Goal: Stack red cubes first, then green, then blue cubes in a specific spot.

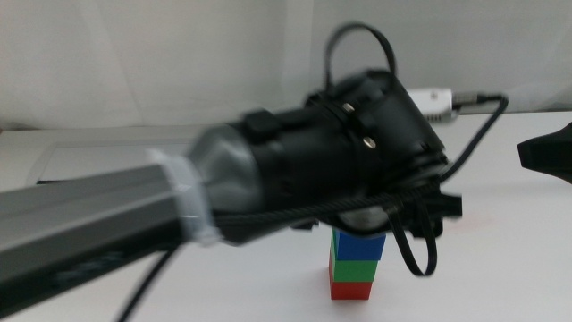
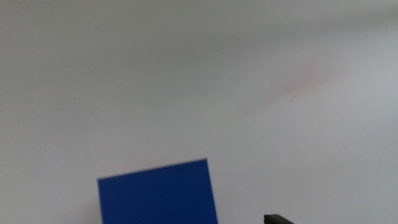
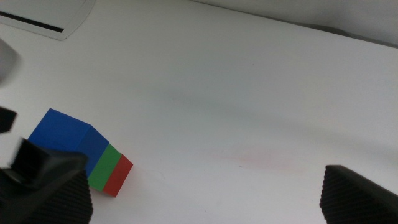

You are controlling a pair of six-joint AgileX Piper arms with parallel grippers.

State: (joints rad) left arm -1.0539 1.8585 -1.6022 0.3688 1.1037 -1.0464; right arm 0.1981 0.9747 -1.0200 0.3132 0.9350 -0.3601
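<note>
Left end effector (image 1: 407, 210): directly above the cube stack in the middle view, carried on the arm entering from the left side; jaws partly hidden behind the wrist housing there, and one dark jaw tip seen in the left wrist view beside the blue cube, not touching it; jaws open wide. Dark braided cable (image 1: 420, 255) looped down beside the top of the stack.

Blue cube (image 1: 359, 245): top of the stack, upper edge partly covered by the end effector in the middle view; seated squarely on the green cube. Top face filling the lower part of the left wrist view (image 2: 158, 194); also seen in the right wrist view (image 3: 65, 134).

Green cube (image 1: 353, 271): middle layer, between blue and red, faces aligned.

Red cube (image 1: 352, 290): bottom layer, resting on the white desk (image 1: 500, 277), near the front centre of the middle view.

Right end effector (image 3: 205, 199): well apart from the stack, over bare desk; jaws spread wide, holding nothing. Dark tip of it visible at the right edge of the middle view (image 1: 547, 154).

Silver-framed panel (image 1: 98, 156): flat on the desk at far left, largely behind the left arm; corner with dark slot seen in the right wrist view (image 3: 43, 18).
</note>
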